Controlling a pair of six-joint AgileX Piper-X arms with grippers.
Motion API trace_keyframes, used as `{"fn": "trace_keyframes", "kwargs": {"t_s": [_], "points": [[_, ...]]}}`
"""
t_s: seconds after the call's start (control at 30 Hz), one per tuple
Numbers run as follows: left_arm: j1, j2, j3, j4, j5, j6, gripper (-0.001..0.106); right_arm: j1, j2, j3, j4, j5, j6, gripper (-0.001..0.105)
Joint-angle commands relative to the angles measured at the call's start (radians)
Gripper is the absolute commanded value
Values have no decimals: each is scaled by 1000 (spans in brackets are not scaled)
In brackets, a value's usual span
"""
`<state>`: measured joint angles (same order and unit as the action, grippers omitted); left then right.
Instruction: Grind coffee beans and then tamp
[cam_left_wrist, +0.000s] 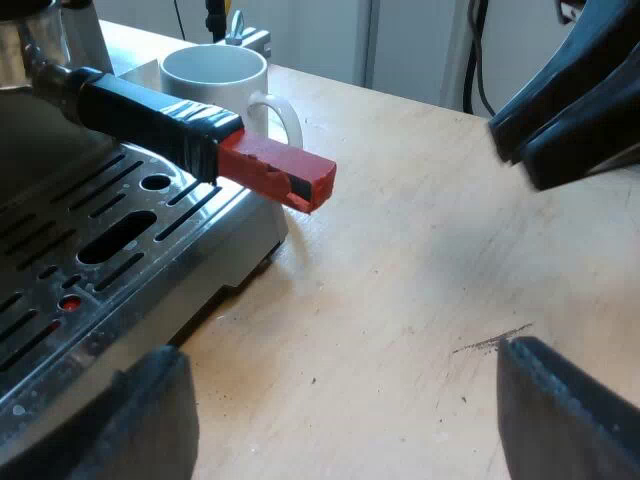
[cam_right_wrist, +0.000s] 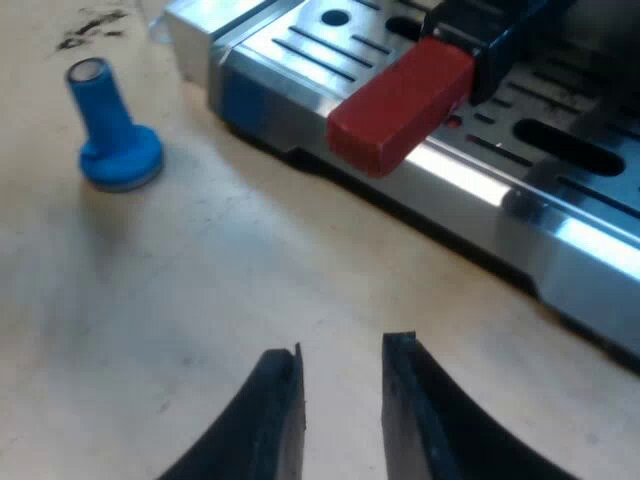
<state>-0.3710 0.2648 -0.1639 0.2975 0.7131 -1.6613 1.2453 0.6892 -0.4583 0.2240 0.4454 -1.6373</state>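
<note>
Left wrist view: one espresso machine (cam_left_wrist: 100, 250), one holder (cam_left_wrist: 120, 100), one mug (cam_left_wrist: 215, 70) and two grippers. My left gripper (cam_left_wrist: 340, 355) is released, its two black fingers (cam_left_wrist: 150, 420) spread wide over bare table (cam_left_wrist: 400, 280) with nothing between them. Ahead of it the holder is locked into the machine's front, and its handle (cam_left_wrist: 170, 122) reaches out over the slotted steel drip tray (cam_left_wrist: 130, 235). The handle is glossy black and ends in a blocky red tip (cam_left_wrist: 280, 172) that overhangs the tray's edge. Beyond that tip the white mug stands upright on the table, close beside the machine. The right gripper (cam_left_wrist: 520, 145) hangs above the table farther ahead, well apart from the handle. In the right wrist view one blue tamper (cam_right_wrist: 113, 130) stands on its round base on the table, stem up with a pale top, ahead of my right gripper (cam_right_wrist: 343, 350) and near the machine's corner without touching it. That gripper's fingers (cam_right_wrist: 270, 420) are parted by a narrow gap and hold nothing, low over the table. The red tip (cam_right_wrist: 400, 105) lies ahead of them over the tray's rim, apart from the fingers.
</note>
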Motion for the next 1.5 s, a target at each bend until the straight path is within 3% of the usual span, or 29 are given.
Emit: {"fn": "trace_keyframes", "kwargs": {"t_s": [0.03, 0.17, 0.23, 0.33, 0.73, 1.07, 1.23, 1.5], "points": [[-3, -1, -2, -19, -2, 6, 65, 26, 45, -4, -74, 82, 7, 23], [-3, -1, -2, -19, -2, 6, 65, 52, 141, -4, -174, 121, 52, 19], [-3, -1, -2, -19, -2, 6, 65, 52, 198, -4, -231, 135, 90, 9], [-3, -1, -2, -19, -2, 6, 65, 52, 263, -4, -329, 134, 94, 0], [-3, -1, -2, -19, -2, 6, 65, 52, 438, -4, -588, 232, 110, 0], [-3, -1, -2, -19, -2, 6, 65, 52, 525, -6, -661, 234, 117, 0], [-3, -1, -2, -19, -2, 6, 65, 49, 529, -8, -693, 320, 117, 0], [-3, -1, -2, -19, -2, 6, 65, 50, 529, -8, -693, 342, 117, 0]]}}
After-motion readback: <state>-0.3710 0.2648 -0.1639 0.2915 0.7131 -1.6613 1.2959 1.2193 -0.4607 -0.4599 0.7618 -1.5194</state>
